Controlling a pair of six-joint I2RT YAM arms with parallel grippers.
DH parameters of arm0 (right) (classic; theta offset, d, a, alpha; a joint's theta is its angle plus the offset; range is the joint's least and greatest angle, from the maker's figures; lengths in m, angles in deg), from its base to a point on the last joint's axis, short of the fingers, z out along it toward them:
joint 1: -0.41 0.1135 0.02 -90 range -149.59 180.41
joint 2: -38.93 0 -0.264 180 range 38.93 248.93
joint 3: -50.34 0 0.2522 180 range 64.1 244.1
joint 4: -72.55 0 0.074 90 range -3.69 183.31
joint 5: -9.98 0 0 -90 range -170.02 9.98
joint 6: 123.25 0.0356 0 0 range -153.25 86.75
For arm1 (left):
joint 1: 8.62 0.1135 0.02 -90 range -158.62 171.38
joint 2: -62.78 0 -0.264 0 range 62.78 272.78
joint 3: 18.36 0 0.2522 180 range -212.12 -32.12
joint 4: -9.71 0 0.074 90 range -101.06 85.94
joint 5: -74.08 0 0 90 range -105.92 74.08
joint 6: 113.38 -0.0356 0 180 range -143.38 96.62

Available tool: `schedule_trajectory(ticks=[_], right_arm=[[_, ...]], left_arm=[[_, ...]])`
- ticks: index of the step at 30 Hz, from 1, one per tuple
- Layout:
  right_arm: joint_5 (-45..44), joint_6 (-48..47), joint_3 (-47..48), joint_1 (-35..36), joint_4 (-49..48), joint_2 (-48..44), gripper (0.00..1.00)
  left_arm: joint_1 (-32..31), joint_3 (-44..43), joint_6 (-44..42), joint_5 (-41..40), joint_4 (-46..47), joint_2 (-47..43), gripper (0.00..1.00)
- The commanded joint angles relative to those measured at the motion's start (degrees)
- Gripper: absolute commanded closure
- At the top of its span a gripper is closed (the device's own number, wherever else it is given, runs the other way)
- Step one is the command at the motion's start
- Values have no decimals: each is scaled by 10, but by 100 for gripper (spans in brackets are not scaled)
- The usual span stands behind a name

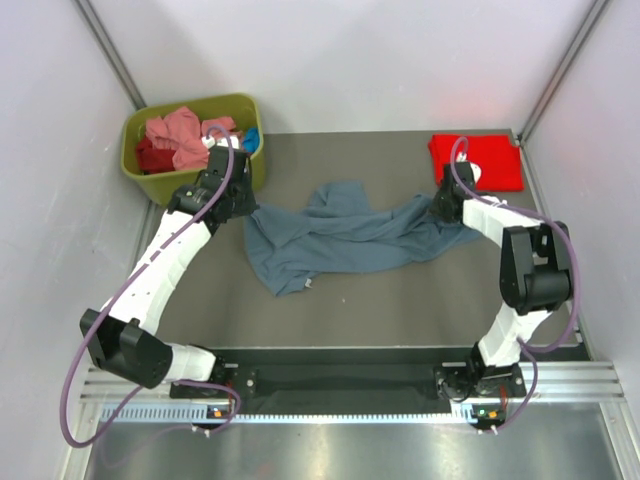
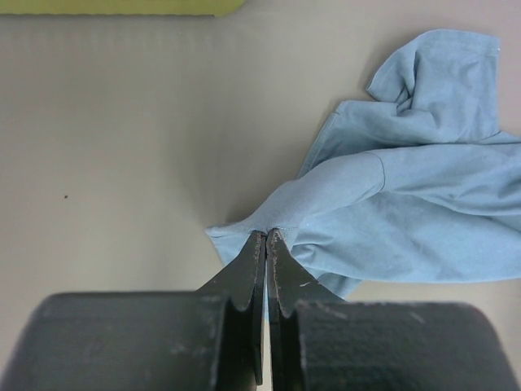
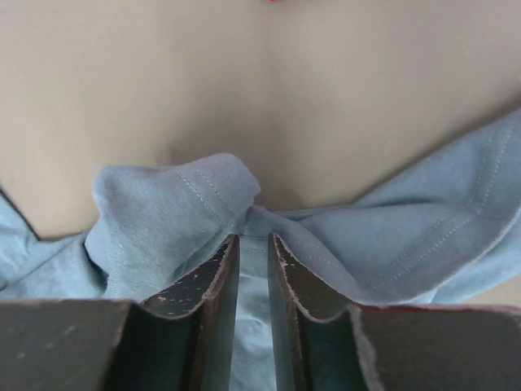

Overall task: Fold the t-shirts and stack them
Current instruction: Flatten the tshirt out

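Note:
A slate blue-grey t-shirt [image 1: 340,240] lies crumpled and stretched sideways across the middle of the table. My left gripper [image 1: 243,205] is shut on its left edge, near the bin; the left wrist view shows the fingertips [image 2: 266,234] pinching a fold of the t-shirt [image 2: 407,204]. My right gripper [image 1: 443,208] is at the right end, not yet closed on it. In the right wrist view its jaws [image 3: 251,238] stand narrowly apart with hemmed cloth [image 3: 163,220] bunched between them. A bright red t-shirt [image 1: 478,160] lies folded at the back right. Salmon pink [image 1: 185,135] and dark red [image 1: 150,155] t-shirts sit in the bin.
The olive-green plastic bin [image 1: 160,185] stands at the back left, just behind my left gripper; its edge [image 2: 122,6] shows at the top of the left wrist view. White walls close in both sides and the back. A metal rail runs along the near edge.

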Motion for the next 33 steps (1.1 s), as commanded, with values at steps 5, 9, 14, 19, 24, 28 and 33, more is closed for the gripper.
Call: schedule_trajectory(ticks=[5,9,14,19,24,28,33], right_arm=[[11,4,32,-8,-33,7,76],[13,8,41,-7,-32,19,76],[13,14,50,-6,-32,34,76],[11,22,51,-6,-26,40,74],[5,25,48,-5,-35,45,74],[2,17,53,-6,-43,51,88],[7,4,78,-8,-23,44,100]], left_arm=[[3,-6,-7,3,23,-22,100],[3,-5,-9,2,25,-21,100],[3,-3,-9,3,25,-21,100],[3,-3,-7,6,26,-24,100],[3,-2,-6,9,28,-25,100],[3,-1,-3,9,32,-30,100],[3,-8,1,26,34,-29,100]])
